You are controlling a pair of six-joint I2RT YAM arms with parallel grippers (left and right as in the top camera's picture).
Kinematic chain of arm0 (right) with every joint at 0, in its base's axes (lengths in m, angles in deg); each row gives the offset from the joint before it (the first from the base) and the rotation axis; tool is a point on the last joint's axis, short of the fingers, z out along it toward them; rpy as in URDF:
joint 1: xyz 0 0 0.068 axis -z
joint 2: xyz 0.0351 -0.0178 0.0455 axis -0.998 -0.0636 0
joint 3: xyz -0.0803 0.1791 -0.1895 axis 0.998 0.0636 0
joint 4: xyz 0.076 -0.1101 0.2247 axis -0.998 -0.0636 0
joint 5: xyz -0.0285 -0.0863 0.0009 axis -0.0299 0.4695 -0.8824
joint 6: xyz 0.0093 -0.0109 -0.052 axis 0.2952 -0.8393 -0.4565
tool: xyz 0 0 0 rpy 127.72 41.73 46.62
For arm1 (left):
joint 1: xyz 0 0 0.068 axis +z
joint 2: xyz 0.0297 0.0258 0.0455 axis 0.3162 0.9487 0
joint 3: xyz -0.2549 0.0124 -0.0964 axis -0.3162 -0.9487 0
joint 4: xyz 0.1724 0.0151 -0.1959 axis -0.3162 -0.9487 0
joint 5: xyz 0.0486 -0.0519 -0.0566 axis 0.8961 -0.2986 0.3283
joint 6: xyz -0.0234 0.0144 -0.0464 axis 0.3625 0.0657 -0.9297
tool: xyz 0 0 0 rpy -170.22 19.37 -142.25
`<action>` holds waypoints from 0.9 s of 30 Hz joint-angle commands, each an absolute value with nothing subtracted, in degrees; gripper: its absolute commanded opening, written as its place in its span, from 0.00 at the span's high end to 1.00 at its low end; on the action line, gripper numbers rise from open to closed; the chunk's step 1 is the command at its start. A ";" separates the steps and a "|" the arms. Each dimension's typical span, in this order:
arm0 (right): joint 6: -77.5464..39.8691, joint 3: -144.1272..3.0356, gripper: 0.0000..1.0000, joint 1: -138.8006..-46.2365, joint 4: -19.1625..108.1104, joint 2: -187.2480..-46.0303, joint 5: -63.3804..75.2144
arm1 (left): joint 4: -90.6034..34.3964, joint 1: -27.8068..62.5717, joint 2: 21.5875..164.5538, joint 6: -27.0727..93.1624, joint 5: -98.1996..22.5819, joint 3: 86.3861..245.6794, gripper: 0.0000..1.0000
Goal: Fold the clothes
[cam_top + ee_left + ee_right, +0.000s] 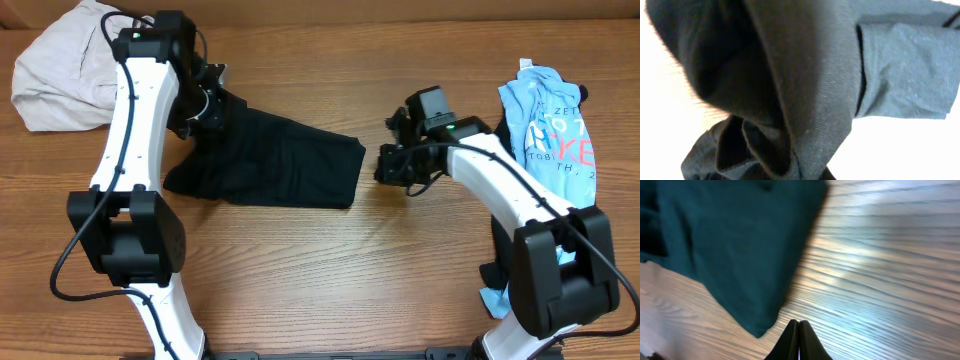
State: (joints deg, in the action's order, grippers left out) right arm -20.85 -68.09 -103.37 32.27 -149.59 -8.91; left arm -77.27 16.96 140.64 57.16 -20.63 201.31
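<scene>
A black garment lies on the wooden table, its left end bunched and lifted. My left gripper is at that lifted end, and the left wrist view is filled with the dark cloth, so the fingers are hidden in it. My right gripper is shut and empty, just right of the garment's right edge; in the right wrist view its closed fingers sit beside the cloth's corner. A light blue printed shirt lies at the far right.
A beige garment is heaped at the back left corner. More light blue cloth shows by the right arm's base. Cables run along both arms.
</scene>
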 commanded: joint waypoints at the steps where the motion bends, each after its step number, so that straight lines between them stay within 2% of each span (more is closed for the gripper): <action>1: -16.59 -67.74 0.96 -104.68 34.74 -148.12 -10.16 | -78.10 13.33 140.58 53.32 -20.30 202.58 0.96; 10: -16.22 -67.91 0.96 -102.17 34.06 -147.36 -11.69 | -69.90 4.78 141.69 44.36 -20.30 202.56 0.96; 18: -16.63 -69.94 0.96 -95.87 30.06 -138.29 -12.06 | -64.81 -3.59 147.42 42.45 -24.00 202.58 0.93; 20: -16.63 -69.94 0.96 -94.21 29.32 -135.69 -12.04 | -62.54 -5.91 149.10 42.43 -25.70 202.58 0.89; 22: -16.67 -69.94 0.96 -93.05 28.42 -134.00 -12.02 | -59.79 -8.31 150.72 42.43 -26.40 202.58 0.71; 25: -17.13 -69.94 0.93 -91.96 26.78 -132.85 -11.23 | -56.42 -11.70 152.58 42.45 -26.75 202.58 0.25; 27: -17.94 -69.94 0.91 -91.48 25.67 -132.76 -11.16 | -55.30 -13.80 153.25 42.59 -25.74 202.58 0.00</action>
